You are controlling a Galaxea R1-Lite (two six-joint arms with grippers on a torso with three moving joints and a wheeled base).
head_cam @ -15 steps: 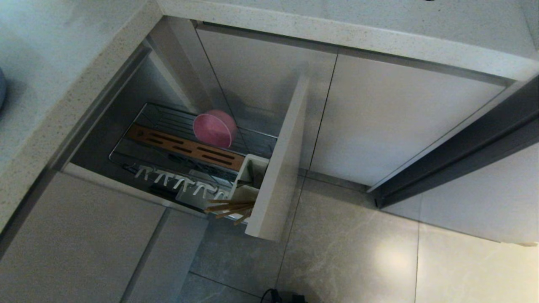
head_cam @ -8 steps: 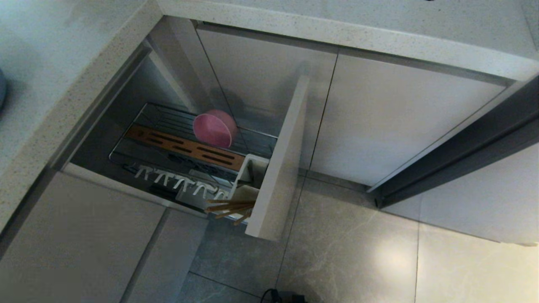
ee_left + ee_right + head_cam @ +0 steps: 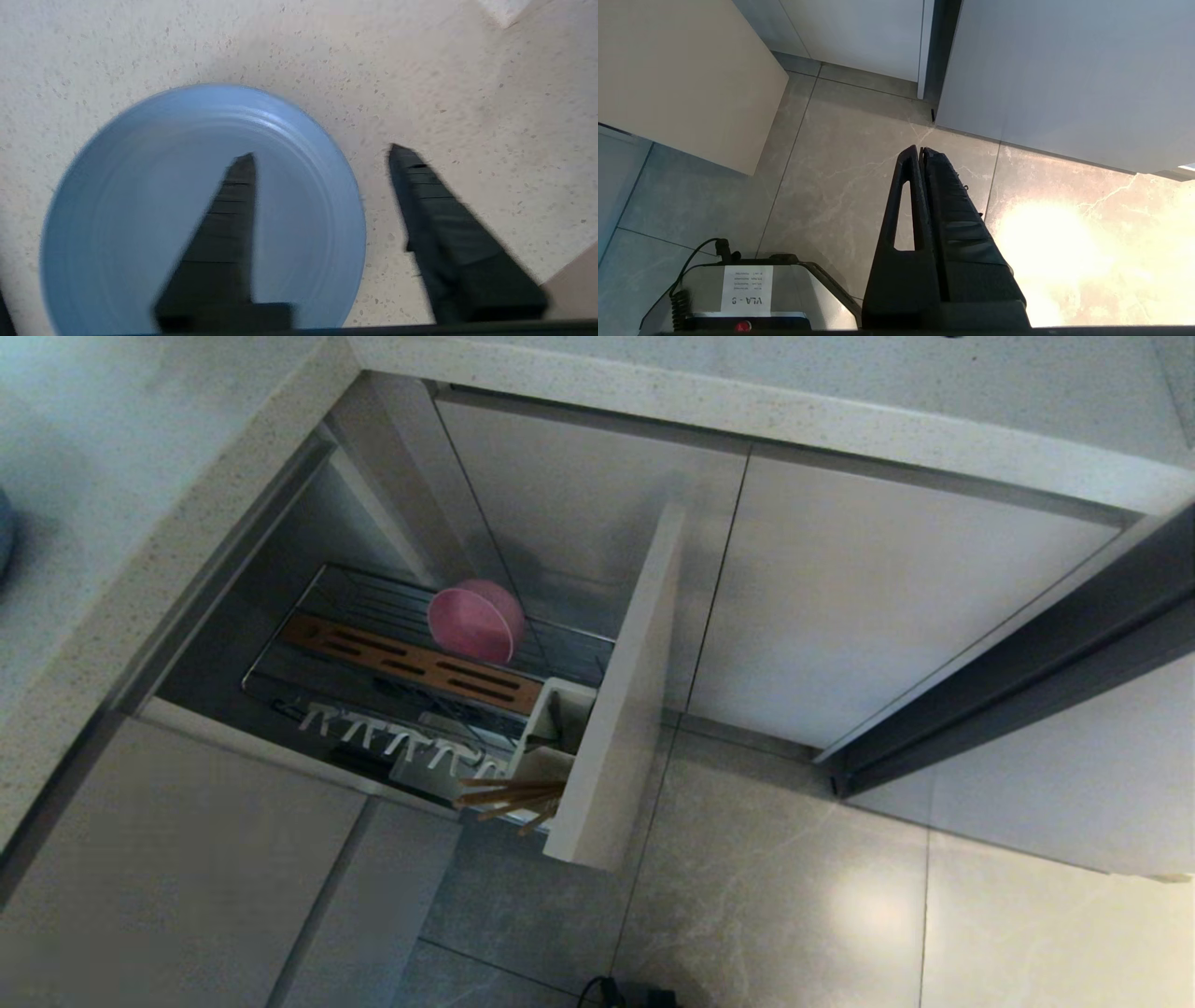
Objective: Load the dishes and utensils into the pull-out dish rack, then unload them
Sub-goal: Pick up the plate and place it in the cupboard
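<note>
Near edge of head view: grey marbled floor tiles (image 3: 775, 896) with a glare spot, and a dark cable end cut off at the bottom border. Neither arm shows in the head view.

Right gripper (image 3: 920, 151) hangs low over the same floor, black ribbed fingers pressed together, holding nothing; beside it part of the robot base (image 3: 752, 294) with a white label, cut off by the frame.

Pull-out dish rack (image 3: 280, 686) stands drawn out of the cabinet, chrome wire, its flat beige front panel (image 3: 621, 709) seen edge-on. Nearest in it, the white utensil caddy (image 3: 551, 728) holds the light-brown wooden chopsticks (image 3: 509, 798), their ends sticking out leftward; lower ends hidden inside. Next, a row of white pegs (image 3: 392, 742), then the slotted brown wooden strip (image 3: 411, 663). Far side of the rack: pink bowl (image 3: 476, 621), tipped on edge, opening facing the camera, plain smooth plastic.

Plain beige cabinet doors (image 3: 868, 597) behind, under the speckled stone countertop (image 3: 766, 415).

Left gripper (image 3: 322, 156) hovers over that countertop, fingers spread apart, empty, blurred. One finger overlaps the blue plate (image 3: 140, 210), the other is over bare stone. The plate lies flat, shallow, round, ringed; its near rim is cut off. In the head view only a sliver shows at the left border.
</note>
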